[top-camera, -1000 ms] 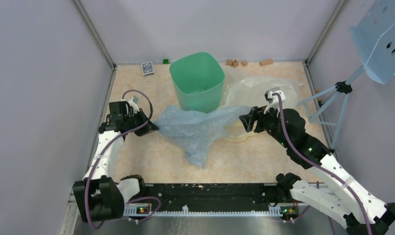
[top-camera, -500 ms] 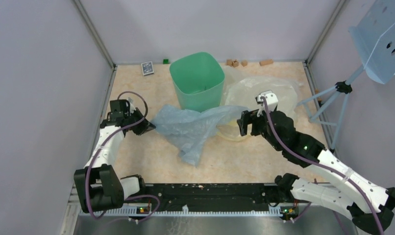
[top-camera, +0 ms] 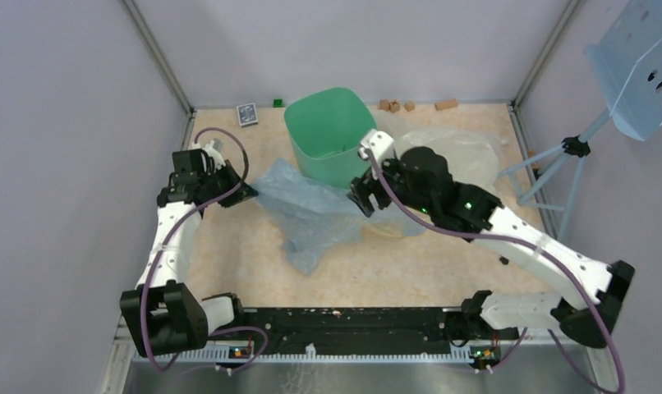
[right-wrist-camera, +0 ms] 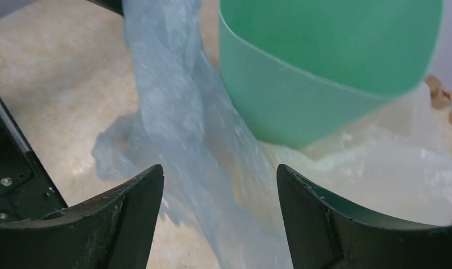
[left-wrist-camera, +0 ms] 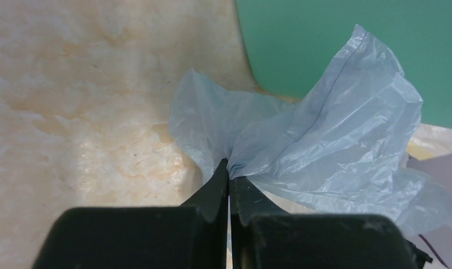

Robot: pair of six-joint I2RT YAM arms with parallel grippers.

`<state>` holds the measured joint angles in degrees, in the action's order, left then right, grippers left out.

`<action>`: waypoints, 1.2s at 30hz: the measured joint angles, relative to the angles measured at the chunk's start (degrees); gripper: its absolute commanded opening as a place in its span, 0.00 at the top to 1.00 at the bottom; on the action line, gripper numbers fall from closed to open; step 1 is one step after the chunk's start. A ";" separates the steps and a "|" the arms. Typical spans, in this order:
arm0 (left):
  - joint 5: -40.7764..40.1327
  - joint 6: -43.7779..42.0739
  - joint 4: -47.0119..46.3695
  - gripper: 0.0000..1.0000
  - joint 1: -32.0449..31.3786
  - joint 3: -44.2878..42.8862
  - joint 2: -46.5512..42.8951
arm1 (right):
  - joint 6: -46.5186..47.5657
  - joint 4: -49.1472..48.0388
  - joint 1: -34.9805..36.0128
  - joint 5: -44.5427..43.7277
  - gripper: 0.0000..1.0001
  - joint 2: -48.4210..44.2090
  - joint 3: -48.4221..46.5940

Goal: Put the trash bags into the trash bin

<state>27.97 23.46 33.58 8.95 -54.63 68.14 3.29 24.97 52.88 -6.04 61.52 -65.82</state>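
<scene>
Gripper L tight on blue bag edge; gripper R wide, astride bag, no grip, by bin.

Overhead camera looks down from behind; both close wrist cameras share the trash bin.

We see a pale blue see-through trash bag, a mint-green trash bin, a cream-yellow bag and a beige marbled desk.
</scene>
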 measured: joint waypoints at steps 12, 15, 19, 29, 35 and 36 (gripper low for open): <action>6.16 -8.48 4.04 1.00 -0.79 -1.03 -7.91 | -3.56 -1.68 0.24 0.24 0.36 25.38 -19.89; 6.71 -8.50 4.31 1.00 -0.87 -1.01 -7.74 | -5.92 -1.11 0.24 -3.58 0.36 28.87 -21.97; 6.97 -8.44 4.48 1.00 -1.20 -0.96 -6.91 | -8.79 -0.59 -0.74 -6.91 0.36 31.50 -22.10; 7.13 -7.96 3.41 1.00 -2.47 -0.96 -3.67 | -9.31 0.02 -3.37 -8.26 0.36 49.29 -38.07; 6.10 -6.43 1.86 1.00 -5.55 -0.96 -2.01 | -8.50 -0.92 -4.33 -3.41 0.32 52.11 -41.27; 5.57 -6.12 1.46 1.00 -6.58 -0.96 -1.84 | -8.31 -1.90 -4.37 -2.23 0.32 50.45 -38.42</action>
<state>33.54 17.34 35.05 2.37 -55.59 66.30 -5.02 23.07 48.51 -8.27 111.96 -104.25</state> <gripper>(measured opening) 0.005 0.669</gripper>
